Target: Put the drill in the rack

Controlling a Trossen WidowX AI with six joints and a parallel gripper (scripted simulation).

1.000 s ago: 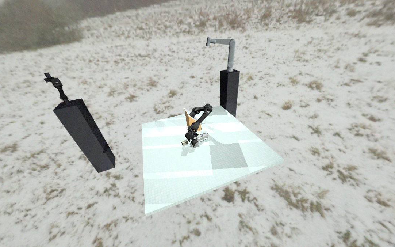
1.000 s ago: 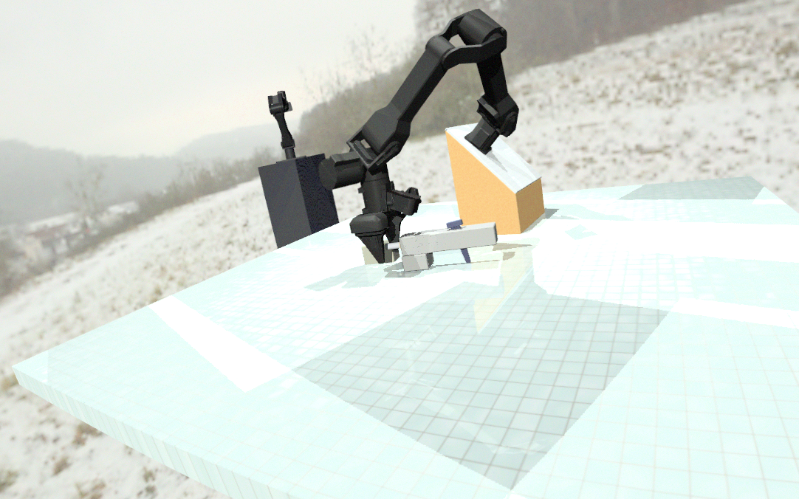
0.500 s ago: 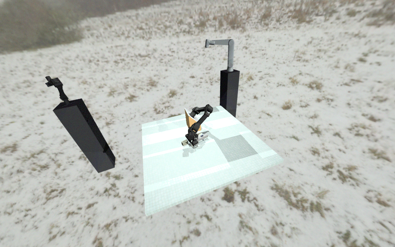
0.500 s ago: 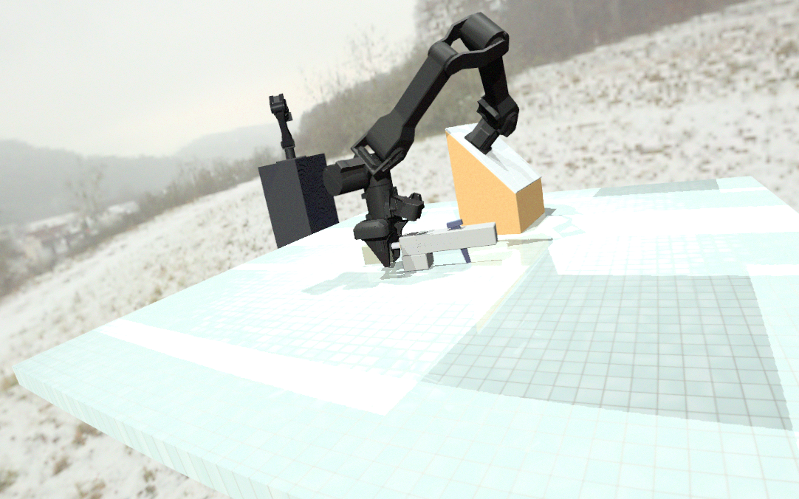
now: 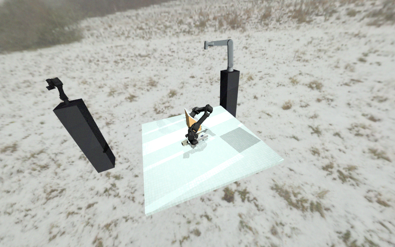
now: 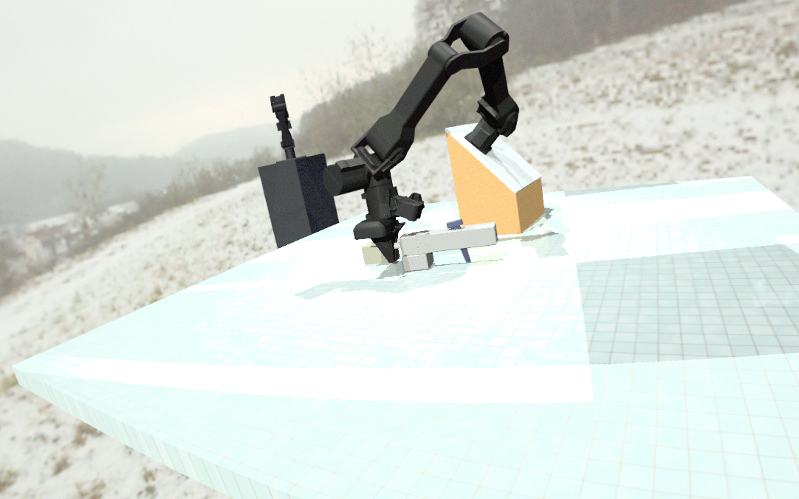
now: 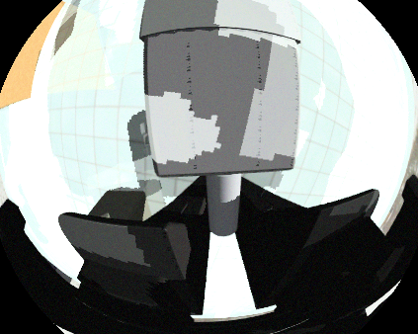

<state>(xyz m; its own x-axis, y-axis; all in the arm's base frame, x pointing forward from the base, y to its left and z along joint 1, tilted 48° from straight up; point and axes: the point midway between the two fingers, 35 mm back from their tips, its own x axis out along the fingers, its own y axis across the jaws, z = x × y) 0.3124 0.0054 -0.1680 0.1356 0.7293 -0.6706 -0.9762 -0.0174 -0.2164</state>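
Note:
The drill (image 5: pixel 200 137) (image 6: pixel 447 239) (image 7: pixel 221 99) is a grey blocky body lying flat on the glassy table (image 6: pixel 390 347), with a thin grey bit (image 7: pixel 223 204) sticking out of its near end. My gripper (image 5: pixel 191 141) (image 6: pixel 393 254) (image 7: pixel 216 179) points down at that end and is shut on the bit, fingertips close to the table. A small dark blue key (image 6: pixel 454 224) stands against the drill's far side. A small cream block (image 6: pixel 370 253) lies just behind the gripper, partly hidden by it.
An orange wedge (image 6: pixel 489 192) (image 5: pixel 189 121) carrying the arm's base stands behind the drill. Two black pillars with other robot arms stand off the table's left and back edges. Snowy ground surrounds the table.

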